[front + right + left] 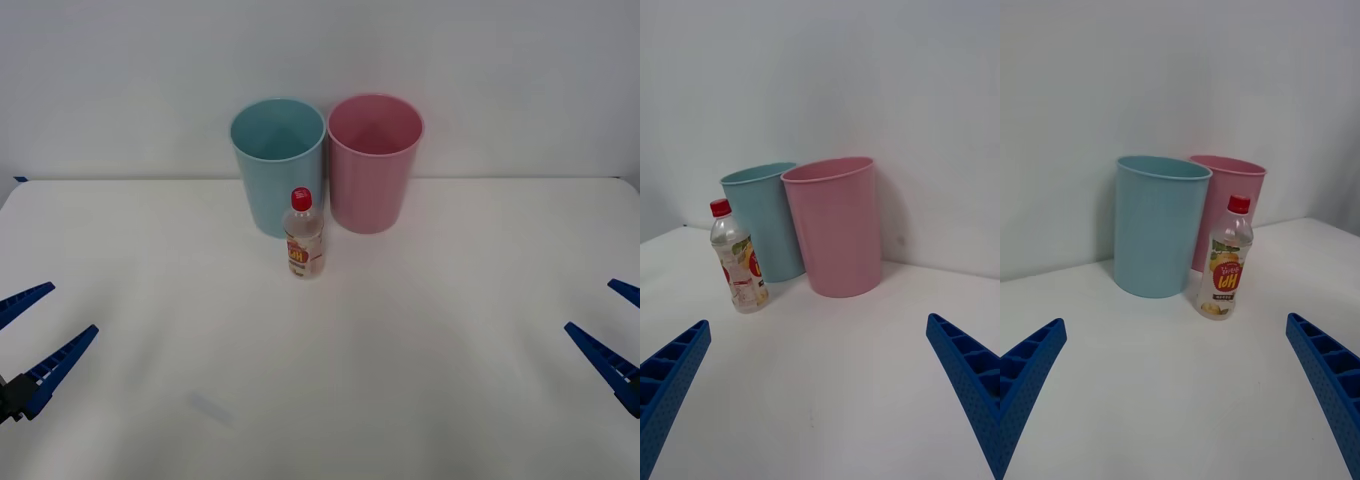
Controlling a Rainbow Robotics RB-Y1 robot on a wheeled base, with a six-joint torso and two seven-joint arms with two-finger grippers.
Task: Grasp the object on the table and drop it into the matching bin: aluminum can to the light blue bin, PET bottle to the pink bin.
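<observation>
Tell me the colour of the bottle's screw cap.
Red. The PET bottle's cap shows best in the left wrist view.

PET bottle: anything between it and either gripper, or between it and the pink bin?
Nothing visible. The PET bottle stands upright on bare table in front of the light blue bin. The left gripper and right gripper wait open at the near edges. The pink bin stands just beyond, open-topped.

The left gripper (28, 335) hangs well above the table near its front left corner, its blue ribbed fingers (1030, 367) spread wide apart and holding nothing. The right gripper (612, 330) mirrors it near the front right corner, fingers (970, 375) likewise parted.
</observation>
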